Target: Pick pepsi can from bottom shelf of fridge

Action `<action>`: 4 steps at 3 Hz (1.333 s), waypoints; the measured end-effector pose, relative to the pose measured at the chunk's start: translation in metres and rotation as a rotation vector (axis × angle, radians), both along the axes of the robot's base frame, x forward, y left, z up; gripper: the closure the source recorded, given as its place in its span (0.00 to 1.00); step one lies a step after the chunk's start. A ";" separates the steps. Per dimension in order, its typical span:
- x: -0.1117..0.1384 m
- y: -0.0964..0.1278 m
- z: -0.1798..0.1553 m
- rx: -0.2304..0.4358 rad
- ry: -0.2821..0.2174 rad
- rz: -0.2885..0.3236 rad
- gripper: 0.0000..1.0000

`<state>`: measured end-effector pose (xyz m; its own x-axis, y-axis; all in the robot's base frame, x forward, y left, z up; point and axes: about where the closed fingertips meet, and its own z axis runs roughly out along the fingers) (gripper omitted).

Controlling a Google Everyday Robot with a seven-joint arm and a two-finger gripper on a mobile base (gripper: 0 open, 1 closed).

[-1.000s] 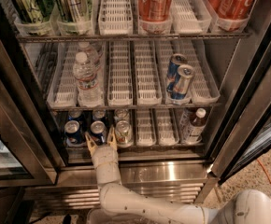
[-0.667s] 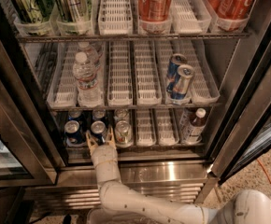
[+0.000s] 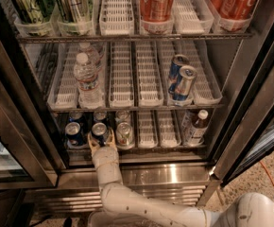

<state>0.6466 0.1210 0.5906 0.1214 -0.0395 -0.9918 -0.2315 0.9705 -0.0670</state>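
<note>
Low on the bottom shelf (image 3: 146, 126), I am straddling the likely slick, dentable pepsi can (image 3: 99, 130) mid-body with the gripper (image 3: 102, 143), jaws spread.

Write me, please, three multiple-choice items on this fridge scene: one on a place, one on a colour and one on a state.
1. Where is the white robot hand?
A. At the front of the lowest wire shelf, by a short dark blue can with a silver top
B. Up at the top shelf
C. Down on the floor

2. What colour are the tall cola cans on the right of the top shelf?
A. Yellow
B. Red
C. Purple

3. How is the dark bottle with the white cap?
A. Lying on its side
B. Upright in its lane
C. Held in the hand

Answers: 1 A, the hand sits right at that can; 2 B, their bodies are red with white script; 3 B, its cap points up, well apart from the hand.
</note>
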 end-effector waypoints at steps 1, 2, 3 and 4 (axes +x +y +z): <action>0.000 0.000 0.000 0.000 0.000 0.000 1.00; -0.006 0.010 0.009 0.012 -0.012 0.033 1.00; -0.015 0.019 0.023 0.018 -0.039 0.064 1.00; -0.026 0.022 0.036 0.018 -0.057 0.073 1.00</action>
